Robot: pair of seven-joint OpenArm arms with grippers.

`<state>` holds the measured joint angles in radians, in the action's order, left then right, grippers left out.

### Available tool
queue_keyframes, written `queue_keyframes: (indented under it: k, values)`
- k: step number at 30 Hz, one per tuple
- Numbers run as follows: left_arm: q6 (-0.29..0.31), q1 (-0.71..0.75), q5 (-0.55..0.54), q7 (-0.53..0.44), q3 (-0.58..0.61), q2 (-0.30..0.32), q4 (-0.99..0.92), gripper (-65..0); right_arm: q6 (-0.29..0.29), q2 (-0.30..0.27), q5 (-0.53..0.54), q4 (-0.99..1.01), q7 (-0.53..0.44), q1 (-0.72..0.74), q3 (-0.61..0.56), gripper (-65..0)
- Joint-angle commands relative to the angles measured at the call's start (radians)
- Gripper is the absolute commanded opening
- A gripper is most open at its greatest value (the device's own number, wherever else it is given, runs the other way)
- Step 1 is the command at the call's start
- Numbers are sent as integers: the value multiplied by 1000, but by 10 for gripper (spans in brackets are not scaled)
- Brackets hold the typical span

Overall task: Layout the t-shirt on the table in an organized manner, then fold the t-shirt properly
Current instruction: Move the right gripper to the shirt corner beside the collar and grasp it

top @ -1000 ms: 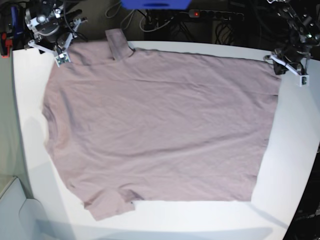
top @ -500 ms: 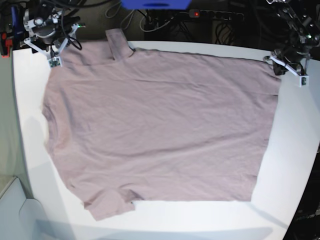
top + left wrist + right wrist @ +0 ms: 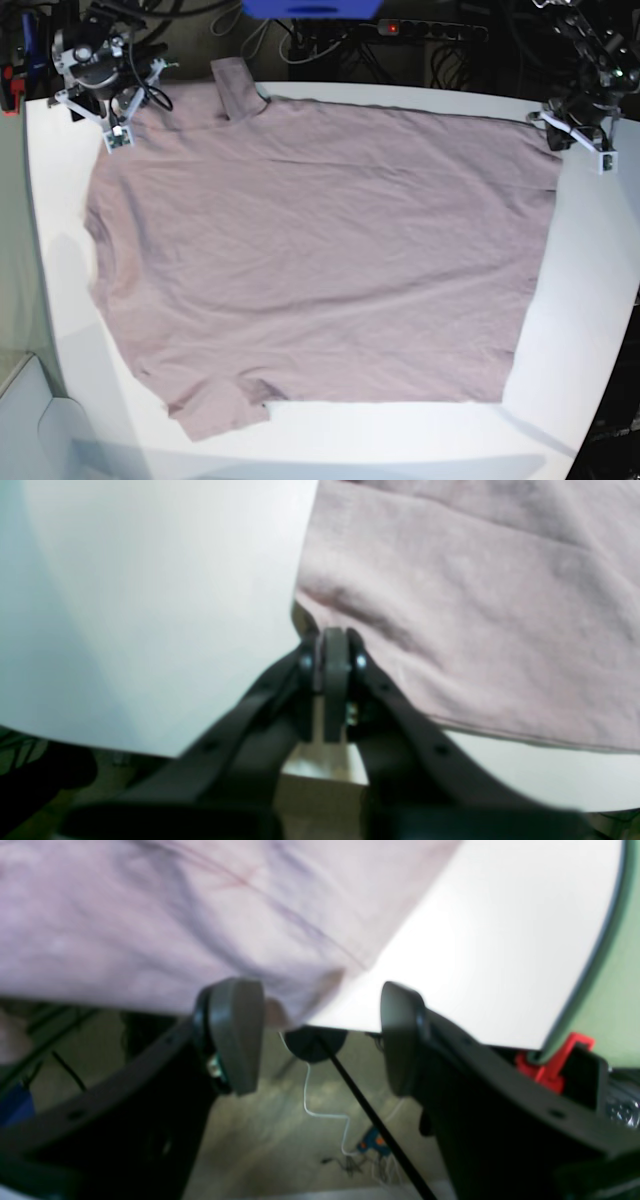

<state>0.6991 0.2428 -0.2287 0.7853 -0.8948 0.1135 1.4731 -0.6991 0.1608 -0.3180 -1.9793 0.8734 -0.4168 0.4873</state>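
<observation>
Lying flat on the table (image 3: 590,300), the t-shirt (image 3: 320,250) has its corner pinched by the left end effector (image 3: 334,641); right end effector (image 3: 320,1032) gapes empty.

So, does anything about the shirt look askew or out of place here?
Mostly flat, but the t-shirt lies sideways on the table, and its far sleeve hangs past the back edge. The near sleeve is crumpled.

Bare table (image 3: 585,300) beside t-shirt (image 3: 320,250), unobstructed

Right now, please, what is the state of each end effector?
Left end effector: shut at the t-shirt corner; whether it pinches cloth cannot be told.
Right end effector: open, holding nothing.
</observation>
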Motion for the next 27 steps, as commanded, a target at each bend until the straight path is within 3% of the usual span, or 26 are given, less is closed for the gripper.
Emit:
queue_keyframes:
  k: [1, 27]
  values:
    - [-1, 2, 16, 26, -1, 4, 7, -640, 1, -4, 0, -12, -4, -6, -12, -279]
    - [-1, 2, 16, 26, -4, 4, 16, -640, 1, -4, 1, 107, -13, -32, -29, -281]
